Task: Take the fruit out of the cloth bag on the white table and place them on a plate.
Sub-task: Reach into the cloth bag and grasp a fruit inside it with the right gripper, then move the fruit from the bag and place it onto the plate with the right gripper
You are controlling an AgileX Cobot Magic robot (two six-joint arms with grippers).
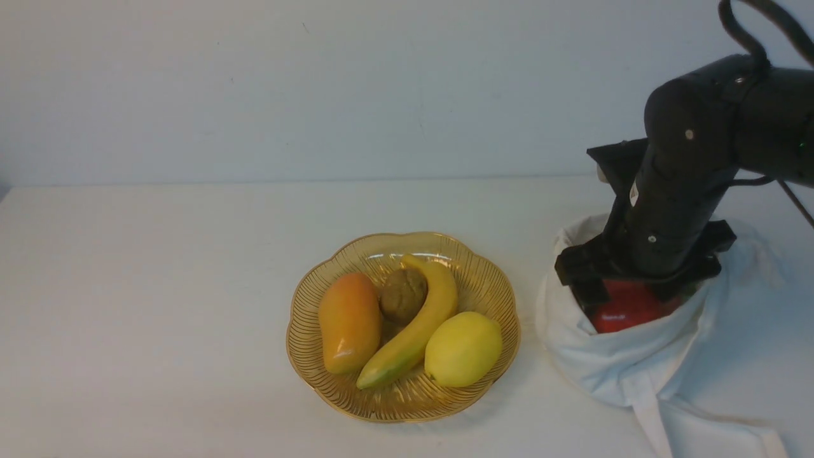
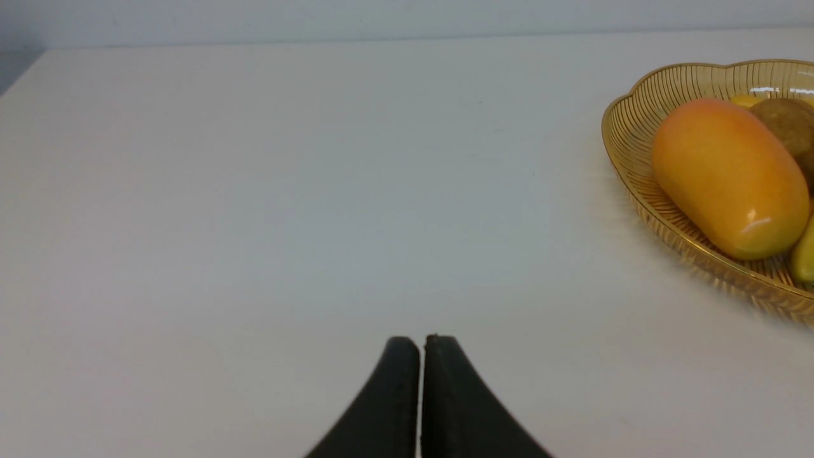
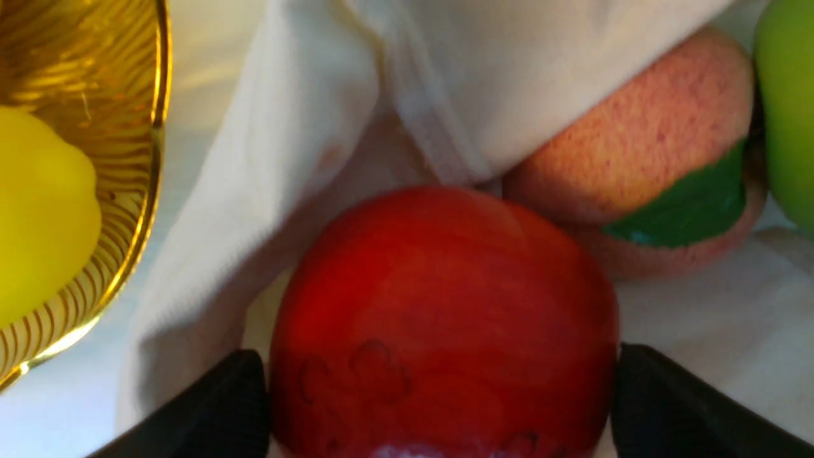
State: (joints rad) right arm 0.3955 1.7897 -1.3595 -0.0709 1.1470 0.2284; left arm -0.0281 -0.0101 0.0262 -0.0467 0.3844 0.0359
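Two right fingers (image 3: 216, 413) straddle the red apple (image 3: 445, 318); left fingers (image 2: 391, 407) pressed together.

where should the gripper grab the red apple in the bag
Grip the red apple across its widest middle, coming down through the open mouth of the cloth bag: it is round, lies exposed, both flanks bare, where the right gripper straddles it, open.

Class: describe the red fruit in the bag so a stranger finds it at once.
Find the cloth bag on the right of the white table, beside the amber plate. In its mouth the red apple sits between the open fingers of the right gripper. It is glossy red; its neighbours are a leafed pink peach and a green apple.
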